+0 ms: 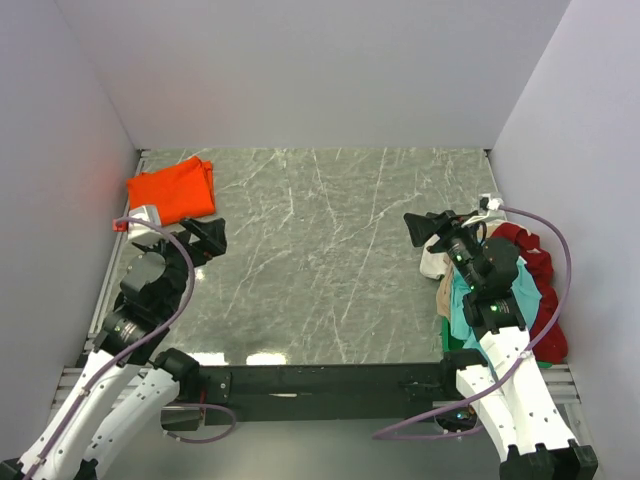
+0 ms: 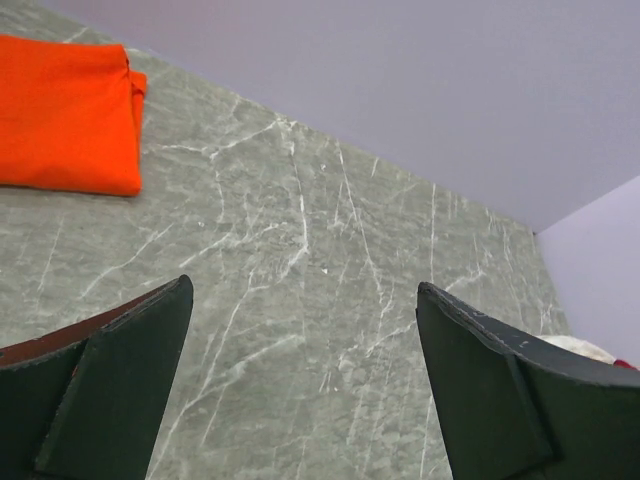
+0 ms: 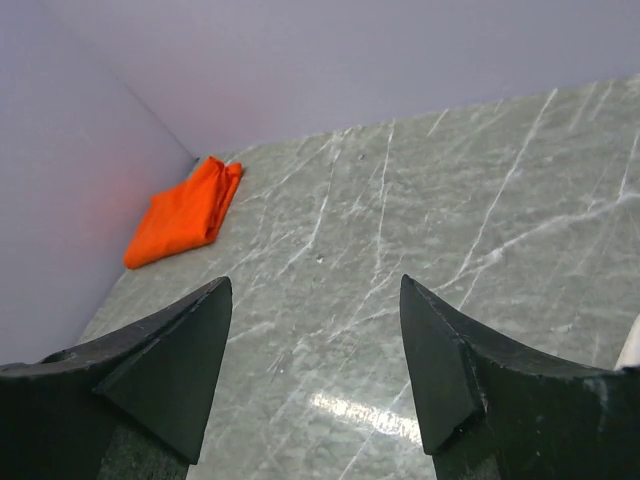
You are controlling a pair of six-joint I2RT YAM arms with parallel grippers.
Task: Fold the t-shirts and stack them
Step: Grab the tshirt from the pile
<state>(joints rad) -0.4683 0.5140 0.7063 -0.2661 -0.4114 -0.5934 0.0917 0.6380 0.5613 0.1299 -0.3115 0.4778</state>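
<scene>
Right gripper [image 3: 315, 285]: fingers spread, empty, just beside pile [image 1: 535, 275], on its table [image 1: 320, 260] side. Left gripper [image 2: 305, 285]: spread, empty, well apart from pile. Folded orange shirt [image 1: 173, 189] across table from pile. Judged next: pinch single layer at pile's top, drag clear before spreading.

Two dark, wedge-shaped fingers [image 3: 170, 370] of the right tool [image 3: 315, 285] rise from the bottom edge of the frame, one at lower left and one at lower right. They are spread well apart, with only bare surface showing between them. Beyond lies a grey-green marbled worktop [image 3: 480, 200] streaked with white veins, with a bright patch of glare at lower centre. A folded orange t-shirt [image 3: 185, 215] lies flat at the middle left of the frame, close to the corner where the left wall [image 3: 60, 150] meets the back wall [image 3: 350, 60]. Both walls are pale lavender. A pale sliver [image 3: 630, 345] shows at the right edge, too little of it to identify.
</scene>
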